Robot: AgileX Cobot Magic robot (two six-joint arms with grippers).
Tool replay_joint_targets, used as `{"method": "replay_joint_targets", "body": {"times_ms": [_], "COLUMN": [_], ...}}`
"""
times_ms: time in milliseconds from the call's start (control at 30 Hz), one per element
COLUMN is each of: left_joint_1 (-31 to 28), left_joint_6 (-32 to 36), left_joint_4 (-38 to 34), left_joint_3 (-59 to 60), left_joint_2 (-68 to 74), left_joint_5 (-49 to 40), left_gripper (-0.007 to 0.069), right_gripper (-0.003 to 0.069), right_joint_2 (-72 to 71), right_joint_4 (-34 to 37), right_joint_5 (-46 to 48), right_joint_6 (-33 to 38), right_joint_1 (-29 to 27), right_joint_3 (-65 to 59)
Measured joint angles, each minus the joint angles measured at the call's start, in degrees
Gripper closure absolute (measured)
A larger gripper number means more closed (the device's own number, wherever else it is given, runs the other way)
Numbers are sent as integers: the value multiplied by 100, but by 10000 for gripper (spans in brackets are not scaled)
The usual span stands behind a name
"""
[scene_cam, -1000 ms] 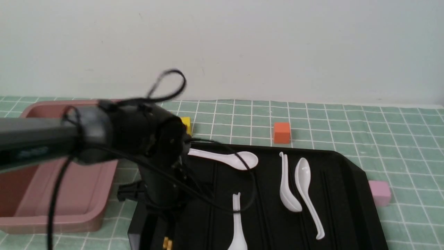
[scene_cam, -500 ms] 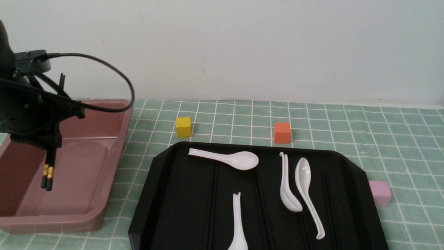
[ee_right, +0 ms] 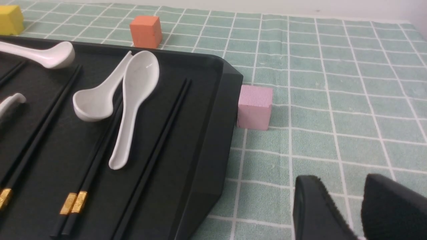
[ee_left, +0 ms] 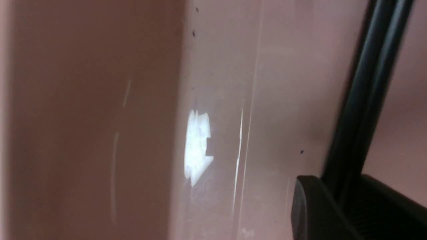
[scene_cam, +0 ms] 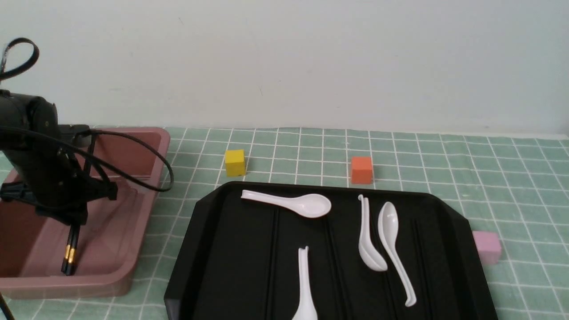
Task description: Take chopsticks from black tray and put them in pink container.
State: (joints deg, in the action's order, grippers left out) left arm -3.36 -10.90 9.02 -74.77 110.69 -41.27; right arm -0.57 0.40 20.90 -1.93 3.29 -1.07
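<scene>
The chopsticks (scene_cam: 70, 254) hang near-upright at the left edge of the front frame, pinched in the left claw (scene_cam: 73, 222), their gold-banded lower ends down inside the pink container (scene_cam: 133, 240). The black tray (scene_cam: 213, 249) at lower centre carries white spoons (scene_cam: 291, 203) and more chopsticks (ee_right: 75, 201). The right claw (ee_right: 357, 206), its fingers narrowly parted and holding nothing, shows at the lower right of its wrist frame above the tabletop (ee_right: 333, 100).

No text, label, brand, number or sign was readable on anything in any of the three views.
</scene>
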Motion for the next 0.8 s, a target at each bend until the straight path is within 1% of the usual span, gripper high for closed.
{"method": "replay_joint_targets", "body": {"times_ms": [33,67,100,167,233,300,367,400,500,567,633,700,800], "left_joint_1": [0,0,0,0,0,0,0,0,0,0,0,0,0], "left_joint_6": [-41,-52,-139,-252,-325,-338,-338,-338,-338,-338,-338,-328,-64], "left_joint_4": [7,7,13,13,15,20,20,20,20,-44,-239,-439,-1019], "left_joint_3": [0,0,0,0,0,0,0,0,0,0,0,0,188], "left_joint_2": [0,-5,-52,-190,-443,-746,-1105,-1326,-1994,-2424,-2702,-2905,-3335], "left_joint_5": [-34,-34,-119,-307,-542,-752,-957,-1080,-1489,-1705,-1864,-2028,-2295], "left_gripper": [412,412,377,342,333,343,379,408,520,610,637,637,637], "right_gripper": [419,419,419,419,419,419,419,419,419,419,419,419,419], "right_joint_2": [0,0,0,0,0,0,0,0,0,0,0,0,0], "right_joint_4": [0,0,0,0,0,0,0,0,0,0,0,0,0], "right_joint_5": [0,0,0,0,0,0,0,0,0,0,0,0,0], "right_joint_6": [0,0,0,0,0,0,0,0,0,0,0,0,0], "right_joint_1": [0,0,0,0,0,0,0,0,0,0,0,0,0], "right_joint_3": [0,0,0,0,0,0,0,0,0,0,0,0,0]}}
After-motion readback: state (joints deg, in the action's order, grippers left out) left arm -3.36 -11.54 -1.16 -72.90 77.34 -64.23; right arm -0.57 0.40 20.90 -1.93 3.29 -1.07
